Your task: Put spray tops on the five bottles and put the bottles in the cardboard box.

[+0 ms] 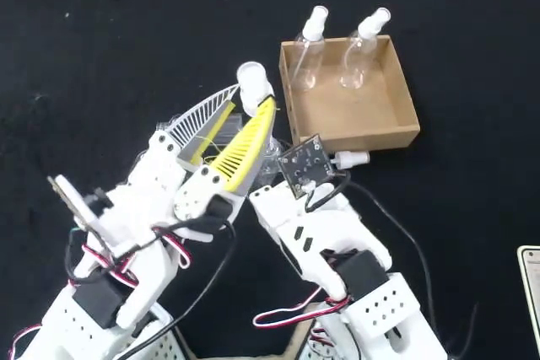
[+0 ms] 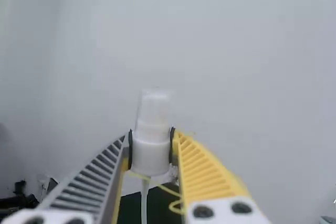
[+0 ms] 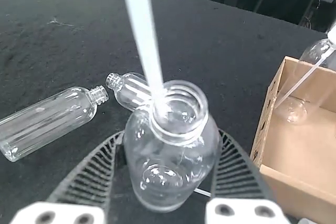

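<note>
My left gripper [image 1: 251, 95] is shut on a white spray top [image 1: 251, 80], its yellow and white fingers clamping the collar [image 2: 151, 148]. The top's dip tube [image 3: 147, 45] hangs down into the neck of a clear bottle [image 3: 170, 153]. My right gripper [image 3: 170, 145] is shut on that bottle and holds it upright, just left of the cardboard box [image 1: 354, 137]. Two bottles with spray tops [image 1: 308, 52] [image 1: 361, 48] lean in the box's far end. Two open bottles [image 3: 47, 119] [image 3: 128, 87] lie on the black table.
A loose spray top [image 1: 350, 158] lies by the box's near wall. The box wall [image 3: 268, 114] stands close beside the held bottle. A white object [image 1: 530, 271] sits at the table's right edge. The left arm's body [image 1: 126, 233] is to the left of the right arm [image 1: 329, 233].
</note>
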Tool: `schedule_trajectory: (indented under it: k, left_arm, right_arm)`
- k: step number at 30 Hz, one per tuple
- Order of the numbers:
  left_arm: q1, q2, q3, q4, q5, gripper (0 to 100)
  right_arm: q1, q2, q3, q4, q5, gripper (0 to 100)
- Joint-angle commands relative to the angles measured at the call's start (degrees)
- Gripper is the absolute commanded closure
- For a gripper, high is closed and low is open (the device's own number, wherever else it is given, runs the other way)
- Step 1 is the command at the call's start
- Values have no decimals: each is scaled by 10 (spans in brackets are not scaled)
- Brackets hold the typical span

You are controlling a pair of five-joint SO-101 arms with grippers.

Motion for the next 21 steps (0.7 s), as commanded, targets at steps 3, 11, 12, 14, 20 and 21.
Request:
schedule_trajectory:
  k: [3,11,12,14,20,21]
  left_arm:
    - [-28,8,-35,-11,55,953]
    - [-28,8,-25,-12,11,953]
    - [-28,8,-26,-12,10,953]
    - [-28,8,-28,-13,11,953]
    - [-28,10,-27,-13,11,952]
    - [-28,10,-25,-13,11,952]
  right_arm:
    - [-5,-11,-34,2,4,889]
    - [-5,-10,-33,2,4,889]
    - [-5,-10,-33,2,4,889]
    - [-5,-10,-33,2,4,889]
    - [-5,-9,-33,2,4,889]
    - [-5,-9,-33,2,4,889]
